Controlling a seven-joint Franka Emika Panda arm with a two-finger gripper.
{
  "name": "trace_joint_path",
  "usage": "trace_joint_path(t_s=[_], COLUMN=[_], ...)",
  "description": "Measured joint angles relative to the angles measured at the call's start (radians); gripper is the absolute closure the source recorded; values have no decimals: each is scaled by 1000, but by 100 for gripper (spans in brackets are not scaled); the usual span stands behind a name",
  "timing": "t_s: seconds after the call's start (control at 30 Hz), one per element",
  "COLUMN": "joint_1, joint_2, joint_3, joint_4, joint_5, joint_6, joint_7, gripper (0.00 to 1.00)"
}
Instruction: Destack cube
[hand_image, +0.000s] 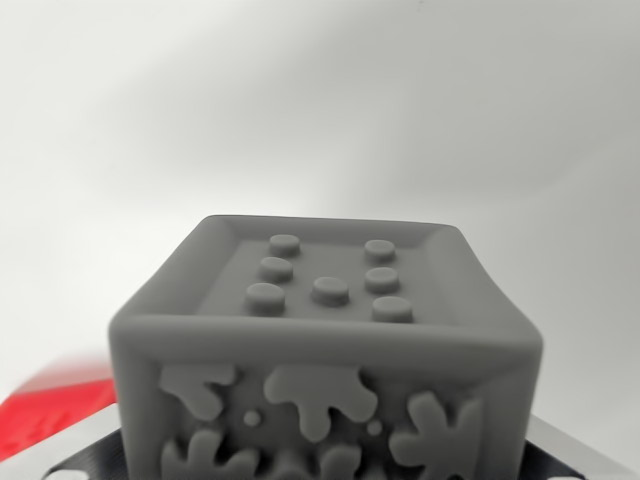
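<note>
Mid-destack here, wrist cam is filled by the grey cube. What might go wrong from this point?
The grey cube fills the lower frame and hides whatever it sits on, so its seating can't be checked. No fingers are in view, so grip alignment is unconfirmed; a skewed close might tip it. The red object at the wrist view's lower left sits close and might get bumped.

The cube (325, 350) sits centre foreground, a blurred object (55, 410) at its left.

Soft, even light is coming from above; no glare. The grey plastic studded cube (325, 330) is looking slightly soft at bottom edge, the red patch (55, 410) is blurring, bkgd is washing out white.
</note>
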Motion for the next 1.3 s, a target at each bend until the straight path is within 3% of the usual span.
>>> trace_joint_path(t_s=[1.3], joint_1=[-113], joint_2=[108], joint_3=[-3], joint_4=[103], joint_5=[9], joint_6=[5], joint_7=[-11], gripper=[100])
